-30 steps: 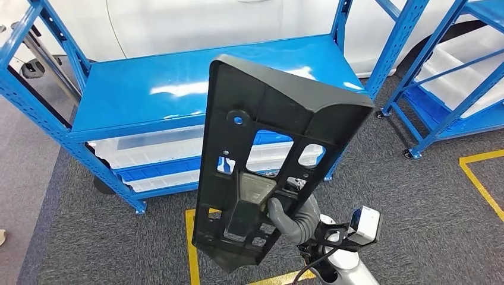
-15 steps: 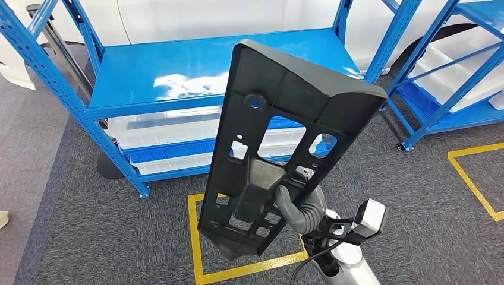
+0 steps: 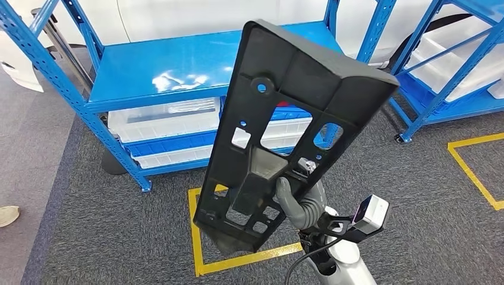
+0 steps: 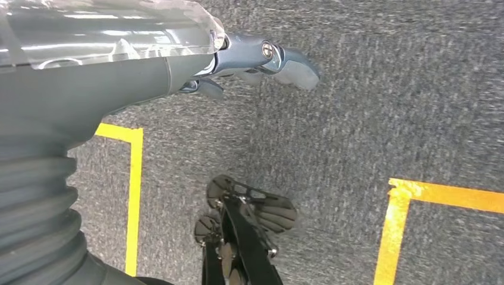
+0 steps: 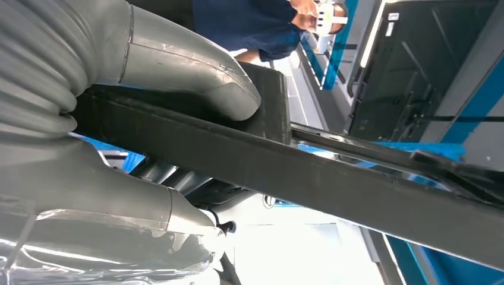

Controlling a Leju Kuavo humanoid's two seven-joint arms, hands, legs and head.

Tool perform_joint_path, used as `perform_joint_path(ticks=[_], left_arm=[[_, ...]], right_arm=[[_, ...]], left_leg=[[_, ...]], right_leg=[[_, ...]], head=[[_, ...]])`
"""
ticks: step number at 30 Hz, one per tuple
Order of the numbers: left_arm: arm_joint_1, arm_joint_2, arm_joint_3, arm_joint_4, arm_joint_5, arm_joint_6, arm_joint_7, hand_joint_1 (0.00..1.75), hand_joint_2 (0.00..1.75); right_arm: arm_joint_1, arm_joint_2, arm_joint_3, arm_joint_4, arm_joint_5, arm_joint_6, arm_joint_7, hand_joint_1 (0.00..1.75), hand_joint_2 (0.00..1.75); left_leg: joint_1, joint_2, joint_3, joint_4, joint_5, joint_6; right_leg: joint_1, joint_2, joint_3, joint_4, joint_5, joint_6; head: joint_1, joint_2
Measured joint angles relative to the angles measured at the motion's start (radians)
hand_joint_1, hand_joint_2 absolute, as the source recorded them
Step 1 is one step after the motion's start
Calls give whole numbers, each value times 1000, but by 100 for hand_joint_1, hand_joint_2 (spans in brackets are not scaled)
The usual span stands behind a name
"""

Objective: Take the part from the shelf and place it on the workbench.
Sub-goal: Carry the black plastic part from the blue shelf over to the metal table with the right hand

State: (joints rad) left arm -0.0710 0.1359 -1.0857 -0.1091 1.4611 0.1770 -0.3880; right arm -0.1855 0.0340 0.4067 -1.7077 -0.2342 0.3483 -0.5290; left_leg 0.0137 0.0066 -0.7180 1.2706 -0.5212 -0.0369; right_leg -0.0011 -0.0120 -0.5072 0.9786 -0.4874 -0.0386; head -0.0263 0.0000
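I see my right hand (image 3: 297,208) clamped on the black part (image 3: 297,95), held upright in front of the blue shelf (image 3: 148,65); no readable markings. My left hand's (image 4: 238,59) fingers (image 4: 291,59) look loosely extended, holding nothing.

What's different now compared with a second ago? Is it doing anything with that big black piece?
The whole view has shifted, so the camera moved: the blue shelf sits differently in frame and more of the yellow floor marking shows. The black plastic part appears a little higher. The right hand still grips its lower end; nothing was let go.
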Motion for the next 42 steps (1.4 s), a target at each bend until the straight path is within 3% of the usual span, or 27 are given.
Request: perform_joint_path(ticks=[3,5,7,9,10,12,13,14,15,16,18,19,21,24,26,28,29,30,31,33,35,36,39,40,42], left_arm=[[0,2,0,0,0,0,0,0,175],[-1,4,0,0,0,0,0,0,175],[0,4,0,0,0,0,0,0,175],[-1,4,0,0,0,0,0,0,175],[-2,4,0,0,0,-1,0,0,175],[-3,4,0,0,0,-2,0,0,175],[-3,4,-1,0,0,-2,0,0,175],[-3,4,-1,0,0,-2,0,0,175],[-3,3,-1,0,0,-3,0,0,175],[-4,3,-1,0,0,-3,0,0,175],[-5,2,-1,0,0,-3,-1,0,175],[-6,2,-1,0,0,-3,-1,0,175],[-7,2,-1,0,0,-4,-2,0,175],[-6,2,-1,0,0,-5,-2,0,175],[-6,3,-2,0,0,-2,5,0,175],[-5,3,-6,0,0,10,25,0,175],[-3,3,-9,0,0,19,40,0,175],[-2,3,-11,0,0,31,56,0,175],[-1,4,-13,0,0,41,69,0,175],[-1,7,-18,0,0,48,82,0,175],[-1,12,-24,0,0,41,78,0,175],[-1,14,-28,0,0,37,75,0,175],[-6,18,-36,0,0,30,72,0,175],[-8,18,-38,0,0,29,72,0,175],[-10,20,-44,0,0,28,72,0,175]], right_arm=[[-2,3,0,0,0,0,0,175,175],[-4,5,0,0,0,0,1,175,175],[-6,6,0,0,0,0,1,175,175],[-8,6,0,0,0,0,3,175,175],[-11,6,0,0,1,0,7,175,175],[-19,6,2,8,9,-3,20,175,175],[-23,6,4,17,15,-6,25,175,175],[-28,6,8,30,23,-11,29,175,175],[-33,8,13,43,29,-14,30,175,175],[-39,10,18,55,34,-17,31,175,175],[-54,18,26,70,40,-19,32,175,175],[-62,22,29,76,40,-19,32,175,175],[-74,27,33,87,41,-19,33,175,175],[-82,32,35,101,39,-16,36,175,175],[-91,34,35,109,33,-7,33,175,175],[-98,34,36,119,37,0,15,175,175],[-100,34,36,124,46,1,4,175,175],[-103,34,36,127,57,0,-3,175,175],[-107,34,36,129,68,-3,-5,175,175],[-121,35,36,131,79,-13,-2,175,175],[-145,39,36,135,81,-22,0,175,175],[-156,42,36,137,79,-24,0,175,175],[-173,46,34,141,74,-20,-1,175,175],[-176,46,33,141,75,-16,-2,175,175],[-179,46,33,141,84,-8,-8,175,175]], left_leg=[[-1,-1,118,-193,70,7],[-6,-2,155,-261,75,19],[-7,-3,153,-267,76,30],[-2,-3,153,-275,79,41],[1,-3,152,-278,82,47],[1,-3,149,-279,84,52],[0,-3,147,-278,84,53],[0,-3,146,-278,84,53],[0,-3,146,-276,84,53],[0,-4,146,-275,84,53],[-2,-5,146,-271,82,49],[-4,-6,144,-269,82,45],[-6,-6,136,-267,85,35],[-5,-6,126,-255,76,19],[-2,-6,92,-177,27,11],[-1,-6,34,-45,-33,4],[-1,-6,14,1,-45,1],[0,-6,10,13,-38,-1],[1,-7,25,-16,-14,-2],[6,-24,91,-145,48,0],[8,-50,135,-238,71,5],[8,-57,139,-250,68,10],[9,-39,138,-257,75,29],[11,-33,139,-261,78,36],[10,-19,139,-264,80,45]], right_leg=[[0,1,-8,13,-4,8],[2,2,-13,19,-5,17],[4,2,-17,20,-3,27],[3,4,-28,42,-21,37],[2,6,-45,78,-44,42],[-2,8,-108,203,-104,48],[-4,8,-139,263,-124,50],[-6,8,-159,298,-125,51],[-6,8,-161,296,-109,50],[-7,8,-145,256,-75,48],[-5,8,-91,130,-3,40],[-2,8,-69,78,16,36],[3,9,-59,41,19,31],[-2,9,-60,27,26,17],[-5,7,-58,20,31,7],[-3,6,-59,20,32,4],[-3,6,-59,21,33,4],[-3,8,-59,23,32,4],[-3,12,-59,25,32,5],[-3,22,-61,32,29,10],[-2,34,-72,42,29,20],[-2,40,-78,45,31,26],[-2,48,-88,51,30,44],[-2,41,-99,74,13,48],[-4,26,-149,183,-48,55]], head=[[0,0],[0,0],[0,0],[0,0],[0,0],[0,0],[0,0],[0,0],[0,0],[0,0],[0,0],[0,0],[0,0],[0,0],[0,0],[0,0],[0,0],[0,0],[0,0],[0,0],[0,0],[0,0],[0,0],[0,0],[0,0]])
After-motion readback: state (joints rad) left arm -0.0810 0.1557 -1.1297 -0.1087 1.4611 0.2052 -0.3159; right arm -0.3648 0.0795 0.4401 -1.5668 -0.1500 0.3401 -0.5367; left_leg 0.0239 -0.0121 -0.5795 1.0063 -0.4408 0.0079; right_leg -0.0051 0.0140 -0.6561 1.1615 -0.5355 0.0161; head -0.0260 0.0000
